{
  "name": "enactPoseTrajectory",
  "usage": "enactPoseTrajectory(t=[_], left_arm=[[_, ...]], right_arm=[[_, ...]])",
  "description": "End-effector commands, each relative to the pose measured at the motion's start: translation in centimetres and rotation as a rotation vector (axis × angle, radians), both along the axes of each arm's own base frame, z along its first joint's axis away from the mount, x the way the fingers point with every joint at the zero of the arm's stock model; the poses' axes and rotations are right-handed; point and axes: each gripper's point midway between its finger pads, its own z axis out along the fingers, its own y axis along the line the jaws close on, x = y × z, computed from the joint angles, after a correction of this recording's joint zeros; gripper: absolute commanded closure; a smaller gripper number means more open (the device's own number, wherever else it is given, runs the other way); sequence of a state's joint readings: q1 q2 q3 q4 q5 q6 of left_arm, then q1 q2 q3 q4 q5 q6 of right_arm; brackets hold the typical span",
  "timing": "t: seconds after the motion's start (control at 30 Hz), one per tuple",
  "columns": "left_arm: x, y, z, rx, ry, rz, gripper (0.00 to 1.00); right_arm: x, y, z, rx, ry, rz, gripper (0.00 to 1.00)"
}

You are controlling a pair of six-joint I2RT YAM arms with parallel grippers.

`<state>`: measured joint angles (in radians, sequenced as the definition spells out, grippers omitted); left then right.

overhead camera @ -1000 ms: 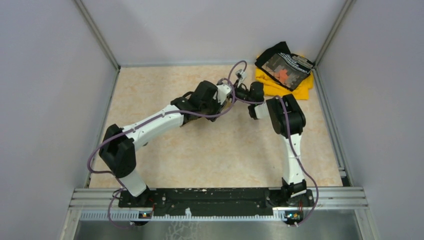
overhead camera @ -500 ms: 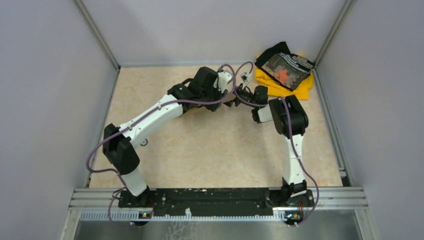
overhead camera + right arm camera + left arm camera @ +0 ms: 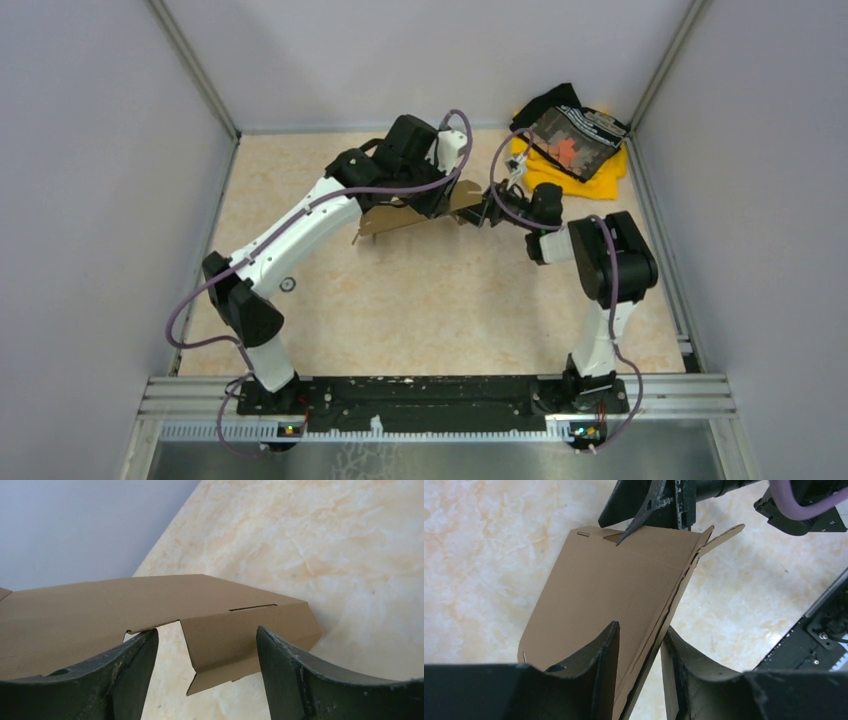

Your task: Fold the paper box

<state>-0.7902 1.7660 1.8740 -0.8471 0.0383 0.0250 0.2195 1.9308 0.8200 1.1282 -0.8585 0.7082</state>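
Observation:
The paper box (image 3: 385, 221) is a flat brown cardboard sheet with flaps, held tilted above the table's far middle. My left gripper (image 3: 436, 203) is shut on its edge; in the left wrist view the sheet (image 3: 614, 595) runs between the fingers (image 3: 641, 630). My right gripper (image 3: 486, 211) is open at the sheet's right end. In the right wrist view a bent flap with a slot (image 3: 245, 632) hangs between its wide-apart fingers (image 3: 206, 632), and the main panel (image 3: 90, 612) rests by the left fingertip. The right gripper's fingers (image 3: 649, 505) also show at the sheet's far edge.
A yellow and black cloth pile (image 3: 570, 148) lies at the back right corner. Grey walls close the back and both sides. The black arm-base rail (image 3: 430, 392) runs along the near edge. Purple cables loop over both wrists.
The left arm has risen, bringing the cardboard out into view. The right arm's elbow has moved right and its gripper now points left at the sheet's end.

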Motion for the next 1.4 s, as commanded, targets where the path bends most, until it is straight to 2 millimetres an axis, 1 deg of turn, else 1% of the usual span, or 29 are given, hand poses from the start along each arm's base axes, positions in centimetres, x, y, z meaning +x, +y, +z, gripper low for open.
enactPoseTrajectory(t=[0.0, 0.07, 0.2, 0.33, 0.43, 0.57, 0.67, 0.77, 0.9, 1.03, 1.17, 1.2, 1.27, 1.37], left_arm=[[0.6, 0.2, -2.5, 0.053, 0.076, 0.030, 0.79], [0.5, 0.1, -2.7, 0.053, 0.093, 0.022, 0.78], [0.9, -0.2, -3.0, 0.039, 0.142, 0.003, 0.78], [1.5, 0.1, -4.5, 0.061, 0.186, 0.009, 0.78], [2.4, 0.5, -5.1, 0.051, 0.210, 0.011, 0.78], [4.3, 1.2, -5.2, 0.028, 0.229, 0.023, 0.77], [5.9, 1.7, -5.0, 0.016, 0.233, 0.032, 0.77], [6.5, 1.9, -3.6, -0.023, 0.217, 0.033, 0.76], [6.0, 1.9, -1.9, -0.062, 0.207, 0.030, 0.76], [5.3, 1.7, 0.0, -0.109, 0.197, 0.019, 0.75], [4.5, 1.4, 2.8, -0.179, 0.190, 0.029, 0.76], [4.1, 1.4, 3.7, -0.202, 0.183, 0.022, 0.76], [3.7, 1.4, 5.0, -0.233, 0.176, 0.022, 0.76], [3.1, 1.5, 6.8, -0.273, 0.164, 0.028, 0.75]], right_arm=[[-5.0, 0.5, 5.3, 0.008, -0.147, 0.124, 0.27], [-6.2, 0.2, 5.3, -0.003, -0.135, 0.122, 0.26], [-7.5, -0.2, 4.6, -0.039, -0.069, 0.120, 0.26], [-8.3, -0.7, 4.4, -0.064, -0.040, 0.111, 0.26], [-9.2, -0.7, 4.8, -0.050, -0.027, 0.135, 0.25], [-9.3, -0.9, 5.7, -0.043, -0.041, 0.117, 0.25], [-8.6, -0.9, 6.2, -0.038, -0.041, 0.106, 0.24], [-8.4, -0.9, 7.4, -0.029, -0.058, 0.109, 0.23], [-8.2, -1.5, 8.9, -0.042, -0.079, 0.083, 0.22], [-7.6, -2.9, 10.3, -0.066, -0.094, 0.000, 0.22], [-7.4, -4.4, 12.0, -0.082, -0.112, -0.078, 0.22], [-7.5, -4.8, 12.3, -0.094, -0.117, -0.100, 0.22], [-7.3, -5.7, 12.9, -0.113, -0.121, -0.162, 0.23], [-7.5, -6.6, 13.6, -0.129, -0.126, -0.212, 0.23]])
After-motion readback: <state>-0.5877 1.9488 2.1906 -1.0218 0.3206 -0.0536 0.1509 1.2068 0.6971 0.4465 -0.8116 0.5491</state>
